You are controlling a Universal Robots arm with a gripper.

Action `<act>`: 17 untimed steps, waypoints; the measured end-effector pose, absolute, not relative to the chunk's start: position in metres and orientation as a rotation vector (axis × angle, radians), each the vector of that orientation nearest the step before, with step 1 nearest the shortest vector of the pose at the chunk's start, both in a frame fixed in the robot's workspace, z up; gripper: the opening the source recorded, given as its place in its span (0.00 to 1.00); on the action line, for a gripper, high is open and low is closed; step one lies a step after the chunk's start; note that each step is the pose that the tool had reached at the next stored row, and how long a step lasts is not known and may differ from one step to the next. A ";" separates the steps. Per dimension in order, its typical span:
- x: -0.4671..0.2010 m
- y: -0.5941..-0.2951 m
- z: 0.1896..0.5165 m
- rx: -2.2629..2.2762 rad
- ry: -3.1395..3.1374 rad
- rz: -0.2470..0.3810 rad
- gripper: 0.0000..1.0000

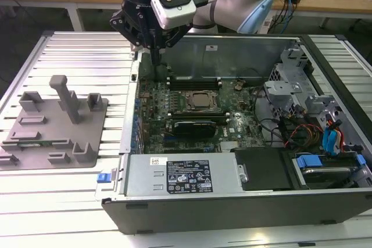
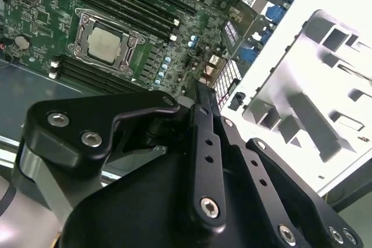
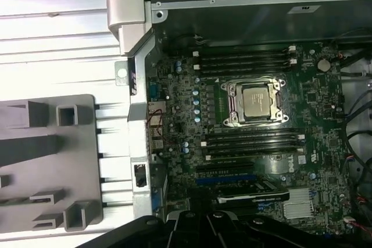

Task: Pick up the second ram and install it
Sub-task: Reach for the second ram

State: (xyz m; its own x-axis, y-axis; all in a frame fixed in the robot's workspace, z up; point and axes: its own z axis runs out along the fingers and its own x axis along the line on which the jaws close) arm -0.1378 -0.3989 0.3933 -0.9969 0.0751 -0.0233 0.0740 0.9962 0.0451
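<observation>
The second ram (image 1: 36, 142) is a thin green stick lying flat in a slot of the grey fixture (image 1: 55, 126), at the exterior view's left on the slatted table. My gripper (image 1: 156, 60) hangs far from it, over the back left corner of the open computer case (image 1: 174, 201), just above the motherboard (image 1: 152, 94). In the second wrist view the gripper (image 2: 199, 90) has its black fingers drawn together with nothing visible between them. Dark memory slots (image 3: 244, 62) run on both sides of the CPU socket (image 3: 256, 101).
A black expansion card (image 1: 195, 126) lies in front of the CPU. The power supply (image 1: 180, 173) fills the case's front. Drive cages and cables (image 1: 302, 114) crowd the exterior view's right. An upright post (image 1: 67, 94) stands on the fixture. The case's metal wall (image 3: 135, 56) separates the motherboard from the fixture.
</observation>
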 end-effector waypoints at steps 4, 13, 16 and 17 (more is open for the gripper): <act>-0.141 -0.399 0.393 0.117 3.114 0.069 0.08; -0.147 -0.399 0.393 0.117 3.114 0.069 0.08; -0.150 -0.399 0.393 0.117 3.114 0.069 0.08; -0.150 -0.399 0.393 0.117 3.114 0.069 0.08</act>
State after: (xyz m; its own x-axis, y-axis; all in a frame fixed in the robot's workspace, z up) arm -0.1503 -0.3988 0.3933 -0.9969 0.0753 -0.0233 0.0742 0.9962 0.0451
